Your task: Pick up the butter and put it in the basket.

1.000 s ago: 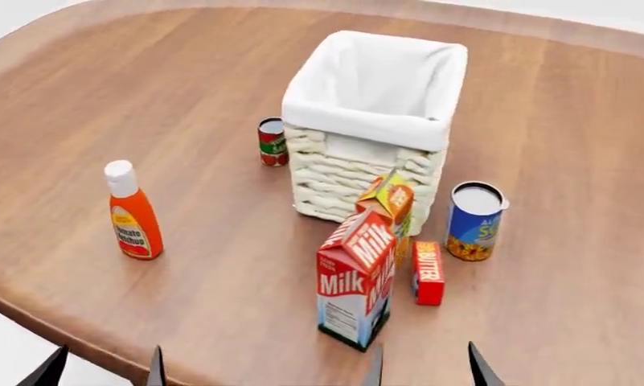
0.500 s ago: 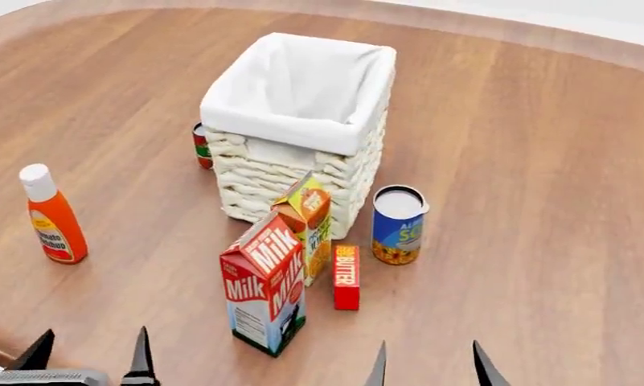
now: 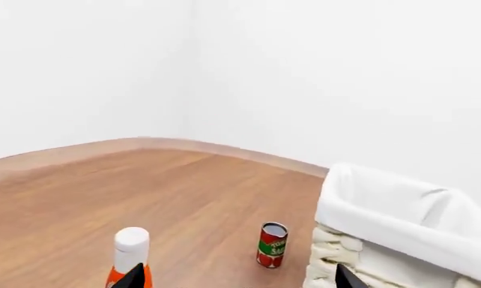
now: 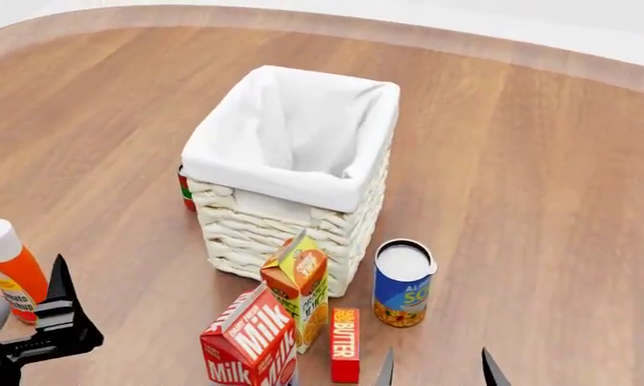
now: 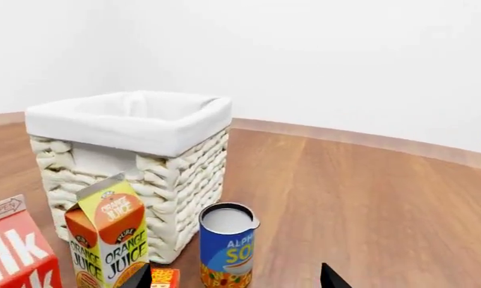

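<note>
I see the butter (image 4: 346, 355) lying flat on the bench (image 4: 536, 185), near the front edge of my head view, just right of the orange juice carton (image 4: 297, 289) and milk carton (image 4: 248, 350), left of the blue can (image 4: 404, 283), and in front of the basket (image 4: 289, 173). My right end effector (image 4: 434, 368) hangs just right of the butter with its fingers spread wide and empty. My left end effector (image 3: 236, 277) shows only two well-separated tips near the ketchup bottle (image 4: 13, 271), so it seems open.
</note>
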You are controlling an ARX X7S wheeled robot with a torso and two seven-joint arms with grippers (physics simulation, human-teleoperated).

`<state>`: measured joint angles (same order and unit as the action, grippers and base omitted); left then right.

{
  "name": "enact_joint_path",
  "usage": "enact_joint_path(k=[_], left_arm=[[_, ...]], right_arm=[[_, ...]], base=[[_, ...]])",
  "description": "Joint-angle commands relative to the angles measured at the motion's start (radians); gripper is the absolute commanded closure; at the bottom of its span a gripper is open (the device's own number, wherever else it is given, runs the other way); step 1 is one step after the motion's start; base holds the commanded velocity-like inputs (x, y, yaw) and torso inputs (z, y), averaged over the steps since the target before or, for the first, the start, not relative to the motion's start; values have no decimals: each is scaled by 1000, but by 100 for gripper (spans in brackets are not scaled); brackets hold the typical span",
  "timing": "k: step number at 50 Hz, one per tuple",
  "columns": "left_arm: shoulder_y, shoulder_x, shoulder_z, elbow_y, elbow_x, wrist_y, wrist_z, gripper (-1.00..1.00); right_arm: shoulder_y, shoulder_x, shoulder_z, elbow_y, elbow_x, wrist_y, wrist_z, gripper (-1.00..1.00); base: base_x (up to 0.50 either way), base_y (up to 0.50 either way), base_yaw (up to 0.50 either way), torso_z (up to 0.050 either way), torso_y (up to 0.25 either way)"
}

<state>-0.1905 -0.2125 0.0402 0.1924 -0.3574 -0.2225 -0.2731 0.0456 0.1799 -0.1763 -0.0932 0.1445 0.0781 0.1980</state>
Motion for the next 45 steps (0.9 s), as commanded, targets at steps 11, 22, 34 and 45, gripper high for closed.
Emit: enact_joint_path(k=[11, 22, 34, 45], left_arm=[[-9, -23, -44, 76, -69, -44, -23, -100], [-11, -28, -44, 82, -71, -47, -34, -100], [-2, -25, -61, 95, -78, 31, -15, -100], [-4, -28, -61, 99, -89, 26, -22, -100]], right_arm=[[-6, 9, -10, -11, -11, 5, 34, -100], [-6, 13, -15, -23, -16, 12, 51, -100], [-12, 23, -25, -58, -23, 23, 66, -100], [-10, 27, -32, -60, -21, 26, 72, -100]], base=[[439, 147, 0, 0, 0], [18, 6, 0, 0, 0], [0, 0, 0, 9, -167], [0, 0, 0, 13, -250]])
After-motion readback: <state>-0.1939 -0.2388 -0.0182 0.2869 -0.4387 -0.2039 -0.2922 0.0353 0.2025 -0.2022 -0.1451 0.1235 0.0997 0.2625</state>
